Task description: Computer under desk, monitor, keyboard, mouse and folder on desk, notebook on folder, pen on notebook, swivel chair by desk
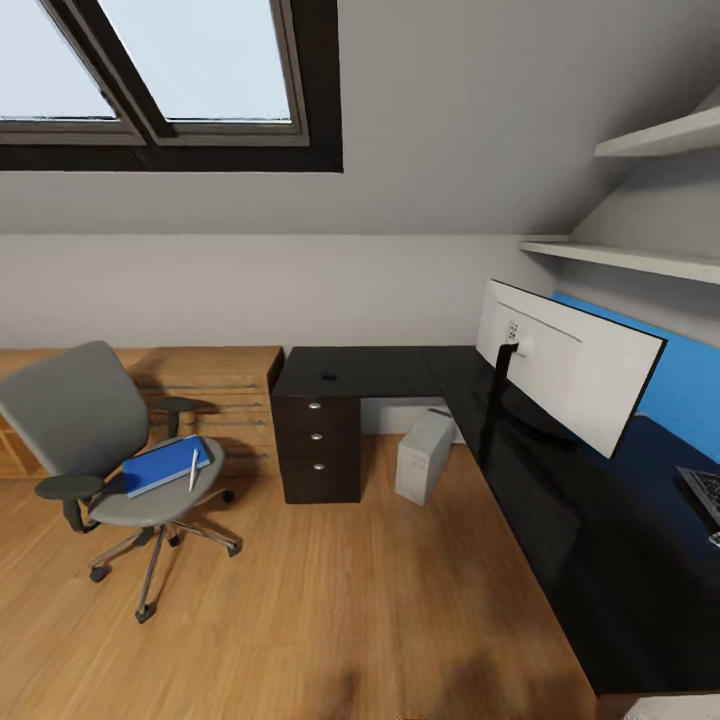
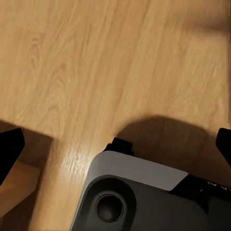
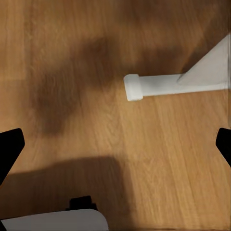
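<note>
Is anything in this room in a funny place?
Yes. The blue folder and the white pen lie on the swivel chair seat instead of the desk, and the chair stands apart from it.

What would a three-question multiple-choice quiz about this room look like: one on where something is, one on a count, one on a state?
1. Where is the folder?
A. on the swivel chair seat
B. on the desk
C. on the floor

2. How many drawers has the black drawer unit?
A. two
B. three
C. five

3. How does the computer stand?
A. on the desk
B. lying flat
C. upright on the floor by the desk

Answers: 1 A, the blue folder lies on the grey seat with the pen on it. 2 B, three silver knobs show. 3 C, the pale tower stands upright beside the desk's edge.
</note>
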